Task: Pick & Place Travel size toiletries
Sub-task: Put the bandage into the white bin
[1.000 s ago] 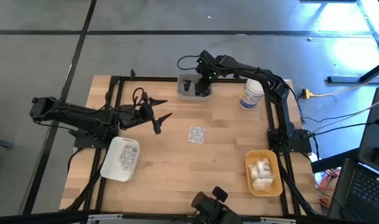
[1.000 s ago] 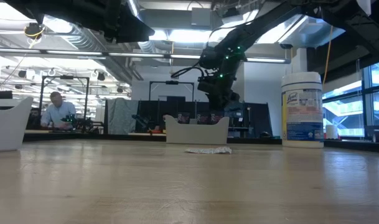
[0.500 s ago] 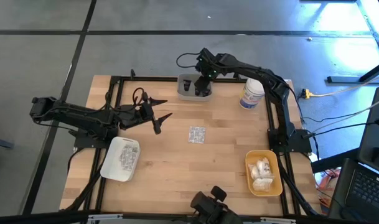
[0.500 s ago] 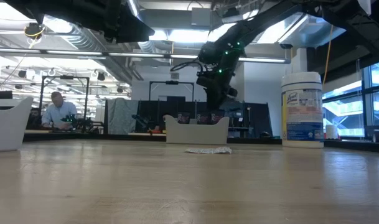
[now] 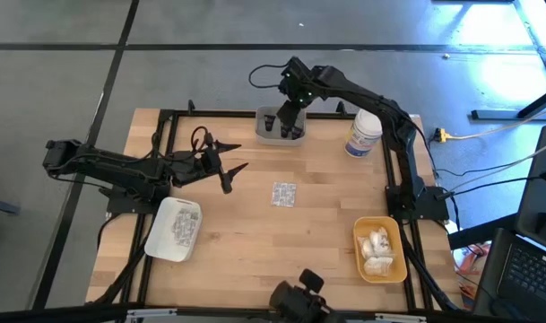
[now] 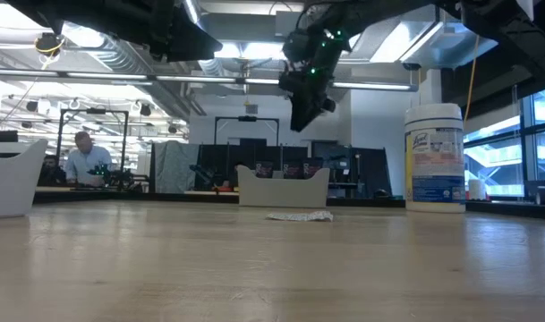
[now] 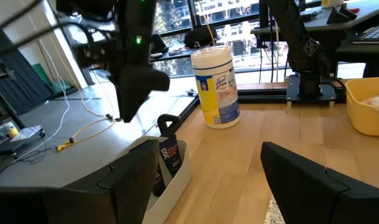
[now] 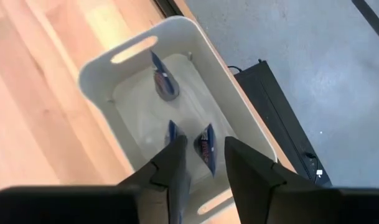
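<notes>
Two trays sit nearest the front edge of the worktop (image 5: 255,247). A yellow tray (image 5: 357,247) on the right side holds white puffy bundles (image 5: 377,249). A white tray (image 5: 156,240) on the left side holds silvery packets (image 5: 181,224). The two trays are well apart.

One more silvery packet (image 5: 283,194) lies flat farther in, alone on the bare wood near the middle. From table height it shows in front of the grey tray (image 5: 265,136).

Level with that loose packet and off to its left, the left claw (image 5: 238,156) hangs over the worktop. Its fingers (image 7: 136,177) are spread wide with nothing between them, and they point across toward the jar.

At the far edge stands the grey tray, with dark tubes (image 8: 166,84) standing upright inside it. A tall white jar (image 5: 363,135) with a blue label stands upright near it on the right side, apart from it. The right arm's dark links pass just behind the jar.

The right claw (image 6: 302,112) hangs above the grey tray, clear of its rim and pointing down into it. Its fingers (image 8: 177,163) stand a narrow gap apart and grip nothing; the tubes show below, past the tips.

Beyond the worktop, in the room behind, a person (image 6: 80,161) sits at a bench on the left.
</notes>
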You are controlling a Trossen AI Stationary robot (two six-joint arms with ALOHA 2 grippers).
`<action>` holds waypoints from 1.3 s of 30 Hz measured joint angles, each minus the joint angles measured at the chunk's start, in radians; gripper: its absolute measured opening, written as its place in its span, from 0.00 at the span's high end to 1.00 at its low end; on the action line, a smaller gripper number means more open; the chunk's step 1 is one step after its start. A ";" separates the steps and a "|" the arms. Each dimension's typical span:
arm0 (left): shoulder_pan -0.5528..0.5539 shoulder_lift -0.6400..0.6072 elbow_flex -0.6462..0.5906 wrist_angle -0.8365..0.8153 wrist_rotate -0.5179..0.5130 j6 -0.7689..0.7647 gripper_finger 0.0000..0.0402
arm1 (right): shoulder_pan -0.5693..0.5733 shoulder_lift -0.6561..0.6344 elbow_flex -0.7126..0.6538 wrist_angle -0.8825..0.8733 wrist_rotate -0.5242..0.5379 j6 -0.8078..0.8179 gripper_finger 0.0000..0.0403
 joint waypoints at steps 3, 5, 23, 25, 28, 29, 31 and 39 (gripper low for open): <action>0.000 0.000 0.000 0.000 0.000 0.000 0.30 | 0.009 0.000 0.052 -0.048 0.000 0.000 0.70; 0.000 0.000 0.000 0.000 0.000 0.000 0.30 | 0.017 0.000 0.083 -0.084 0.000 0.000 0.69; 0.000 0.000 0.000 0.000 0.000 0.000 0.30 | 0.115 0.000 0.203 -0.324 0.000 0.025 0.77; 0.000 0.000 0.000 0.000 0.000 0.000 0.30 | 0.128 0.000 0.203 -0.355 0.000 0.027 0.78; 0.000 0.000 0.000 0.000 0.000 0.000 0.30 | 0.155 0.000 0.203 -0.387 0.000 0.048 0.79; 0.000 0.000 0.000 0.000 0.000 0.000 0.30 | 0.166 0.000 0.203 -0.396 0.000 0.051 0.79; 0.000 0.000 0.000 0.000 0.000 0.000 0.30 | 0.189 0.000 0.203 -0.409 0.000 0.053 0.80; 0.000 0.000 0.000 0.000 0.000 0.000 0.30 | 0.298 0.000 0.203 -0.453 0.000 0.051 0.87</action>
